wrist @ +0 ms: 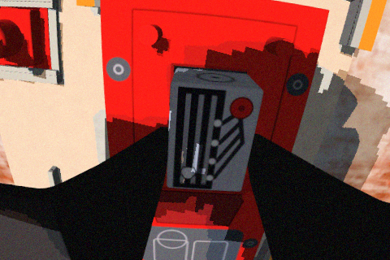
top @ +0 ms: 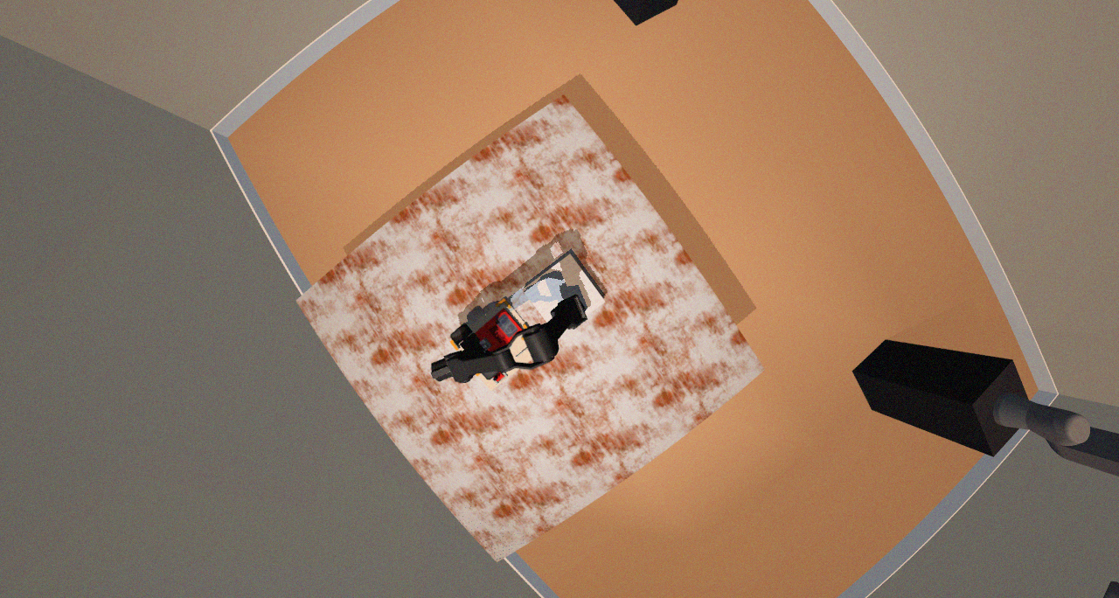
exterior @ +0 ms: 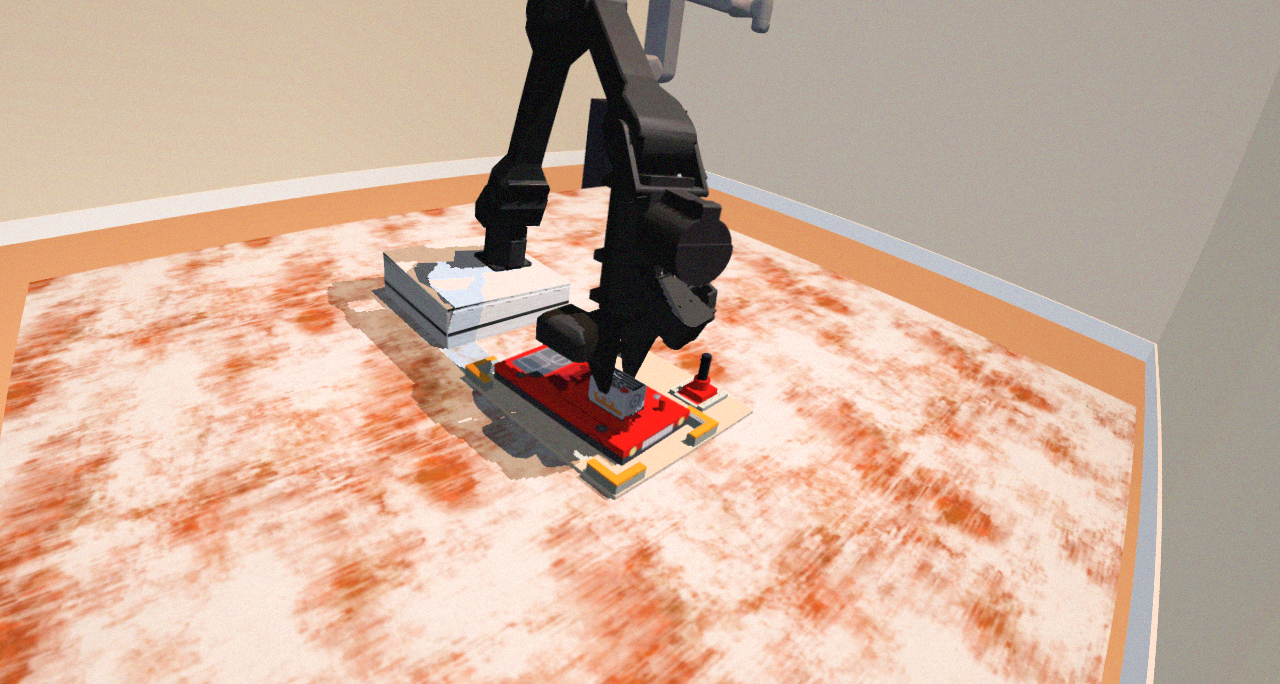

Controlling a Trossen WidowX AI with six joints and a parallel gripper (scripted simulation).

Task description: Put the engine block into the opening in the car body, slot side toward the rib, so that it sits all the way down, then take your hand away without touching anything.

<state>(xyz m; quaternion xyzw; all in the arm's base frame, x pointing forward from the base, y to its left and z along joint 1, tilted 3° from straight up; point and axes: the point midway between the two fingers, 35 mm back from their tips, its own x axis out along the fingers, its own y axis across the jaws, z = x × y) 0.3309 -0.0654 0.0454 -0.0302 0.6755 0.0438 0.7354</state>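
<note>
The grey engine block (exterior: 615, 401) (wrist: 236, 130) has a striped top and a red round cap. It stands upright at the opening in the red car body (exterior: 563, 393) (wrist: 122, 101), its upper part above the red surface. In the wrist view a dark edge of the opening shows just beyond its far side. My gripper (exterior: 621, 383) (wrist: 208, 140) is shut on the engine block, one finger on each side. The block's lower end, its slot and the rib are hidden. In the top view the arm covers the block, and part of the car body (top: 494, 330) shows.
Yellow corner brackets (exterior: 615, 472) (wrist: 371, 12) stand around the car body on a beige board (exterior: 735, 411) (wrist: 28, 130). A red part with a black knob (exterior: 704, 380) stands in a tray beside it. The white arm base (exterior: 510, 313) is behind.
</note>
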